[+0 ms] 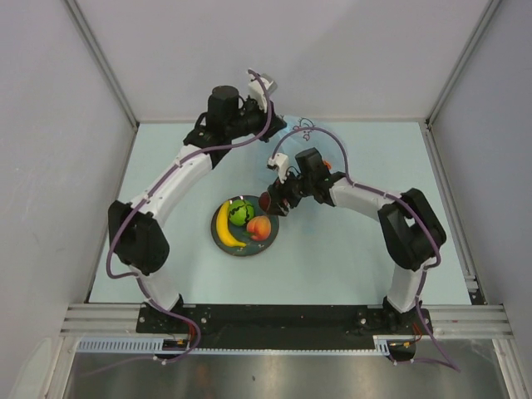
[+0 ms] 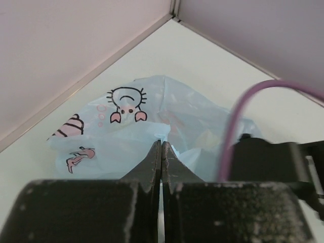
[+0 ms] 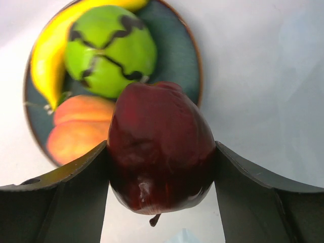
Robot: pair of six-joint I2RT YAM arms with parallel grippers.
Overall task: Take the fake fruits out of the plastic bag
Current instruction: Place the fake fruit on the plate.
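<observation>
Holding dark red apple (image 3: pixel 161 147) in right jaws; left jaws closed by plastic bag (image 2: pixel 132 132).

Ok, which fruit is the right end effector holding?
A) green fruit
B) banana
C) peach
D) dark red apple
D: the right end effector is shut on the dark red apple, while the banana, peach and green fruit lie on the plate.

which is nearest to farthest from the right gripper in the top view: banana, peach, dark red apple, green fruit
1. Dark red apple, clamped in the right gripper, by the plate's upper right rim.
2. Peach and green fruit, on the plate's right and upper parts; too close to call.
3. Banana, along the plate's left edge.
</observation>
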